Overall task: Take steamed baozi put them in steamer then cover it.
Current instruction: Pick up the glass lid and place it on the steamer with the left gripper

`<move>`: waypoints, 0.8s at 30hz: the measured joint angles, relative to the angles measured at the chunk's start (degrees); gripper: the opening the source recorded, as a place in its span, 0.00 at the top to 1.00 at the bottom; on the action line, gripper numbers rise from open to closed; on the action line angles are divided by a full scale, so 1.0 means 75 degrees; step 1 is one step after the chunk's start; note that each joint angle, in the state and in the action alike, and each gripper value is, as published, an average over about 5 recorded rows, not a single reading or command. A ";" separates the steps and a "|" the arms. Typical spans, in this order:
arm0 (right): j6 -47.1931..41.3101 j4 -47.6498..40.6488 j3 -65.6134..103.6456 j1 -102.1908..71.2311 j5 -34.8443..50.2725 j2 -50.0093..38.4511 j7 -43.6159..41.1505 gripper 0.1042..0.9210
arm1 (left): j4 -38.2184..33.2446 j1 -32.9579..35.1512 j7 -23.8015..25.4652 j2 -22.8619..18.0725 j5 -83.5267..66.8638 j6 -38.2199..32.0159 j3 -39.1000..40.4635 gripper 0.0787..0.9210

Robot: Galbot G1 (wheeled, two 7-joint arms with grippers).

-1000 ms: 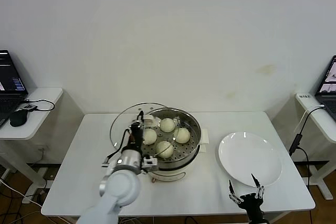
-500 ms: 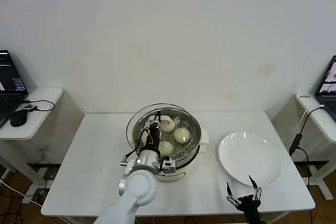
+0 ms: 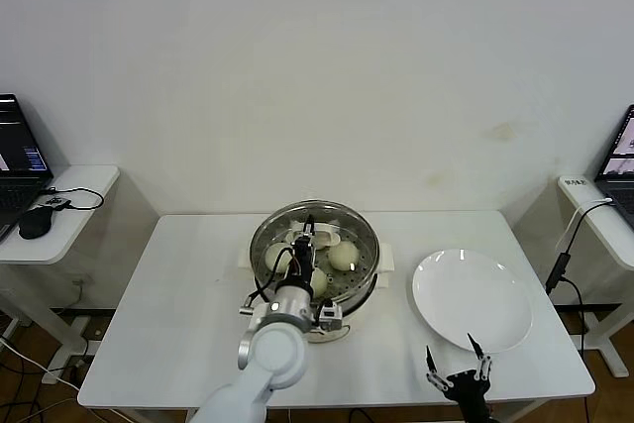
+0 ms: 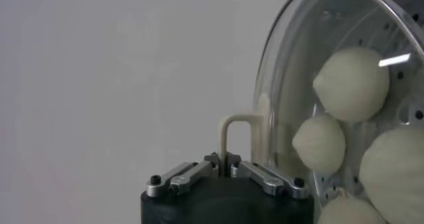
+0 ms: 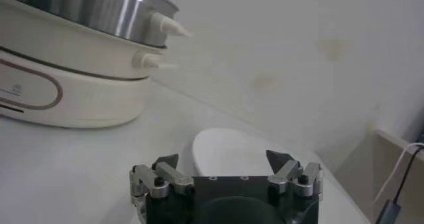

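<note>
Lid now over the pot, left gripper still clamped on its handle.

We have carried the lid [image 3: 315, 235] right from the steamer's far-left side until it sits centred over the steamer [image 3: 319, 289]; a second ago it was off to the left and the buns [image 4: 351, 84] lay uncovered. They now show through the glass. Our left gripper [image 4: 226, 164] stays clenched on the lid handle [image 4: 233, 129], so only the release seems left. Our right gripper [image 3: 455, 375] waits spread wide at the near table edge, by the plate [image 3: 472, 299].

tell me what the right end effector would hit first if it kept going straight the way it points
Probably the white plate: the open right end effector points across the table straight at its near rim, with the steamer off to one side. Depth is hard to judge.
</note>
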 measured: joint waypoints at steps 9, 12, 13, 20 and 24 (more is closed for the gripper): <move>0.0005 -0.0051 -0.0005 0.0000 -0.0005 -0.0016 -0.0011 0.12 | 0.0240 -0.0042 -0.0078 -0.0120 0.0058 -0.0064 0.0046 0.94; 0.0010 -0.0069 -0.0006 0.0000 -0.0006 -0.0025 -0.0014 0.12 | 0.0309 -0.0036 -0.0106 -0.0127 0.0069 -0.0085 0.0024 0.94; 0.0012 -0.0075 -0.0006 0.0000 -0.0006 -0.0029 -0.0016 0.12 | 0.0327 -0.0030 -0.0113 -0.0127 0.0073 -0.0092 0.0015 0.94; 0.0027 -0.0110 -0.0028 0.0003 -0.0012 -0.0041 -0.0028 0.12 | 0.0387 0.0027 -0.0174 -0.0133 0.0084 -0.0125 -0.0038 0.94; 0.0027 -0.0113 -0.0068 0.0005 -0.0025 -0.0041 -0.0036 0.12 | 0.0407 0.0051 -0.0206 -0.0189 0.0084 -0.0140 -0.0046 0.94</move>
